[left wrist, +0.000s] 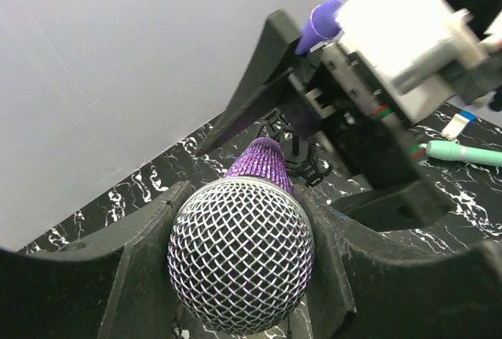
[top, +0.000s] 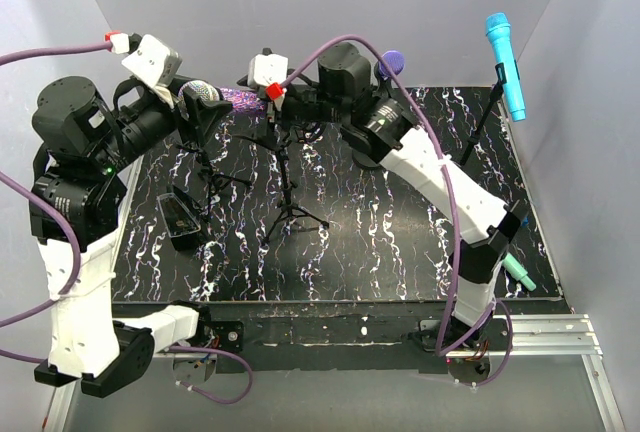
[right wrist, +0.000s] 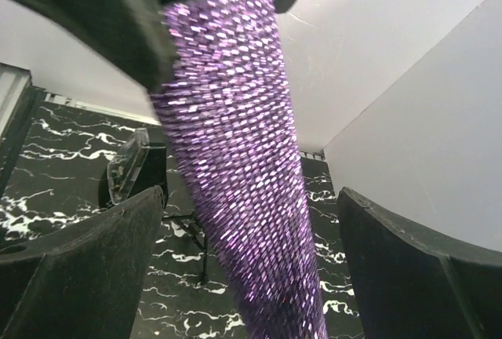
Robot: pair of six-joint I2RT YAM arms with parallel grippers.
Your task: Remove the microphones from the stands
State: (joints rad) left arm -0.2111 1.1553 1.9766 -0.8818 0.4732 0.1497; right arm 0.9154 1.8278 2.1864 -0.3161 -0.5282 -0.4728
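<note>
Left gripper: we see the left gripper (left wrist: 243,296) clamped on the microphone (left wrist: 239,249), one black finger pressed to each side of its silver mesh head.
Microphone: it hangs above the back left of the table (top: 400,242), lying roughly level, its mesh head at the left and its purple glitter handle running right toward the right gripper.
Right gripper: the right gripper (right wrist: 251,264) straddles the glitter handle with its jaws spread wide. We see a gap on either side, and neither finger touches the handle.
Stand: the black tripod stand (top: 287,177) rests on the table below the handle's far end, its legs splayed on the marbled surface. We cannot tell whether the handle's tail sits in the stand's clip, because the right gripper covers that spot.
Second tripod: a smaller black tripod (top: 207,167) stands just left of it, under the left gripper.
Blue microphone: a blue microphone (top: 505,64) sits tilted atop a thin stand at the table's back right corner.
Purple microphone: a purple microphone (top: 392,60) shows its head behind the right arm.
Teal microphone: a teal microphone (top: 519,273) lies at the table's right edge, beside the right arm.
Black-and-clear object: a small black-and-clear object (top: 180,220) lies near the left edge. We cannot make out what it is.
</note>
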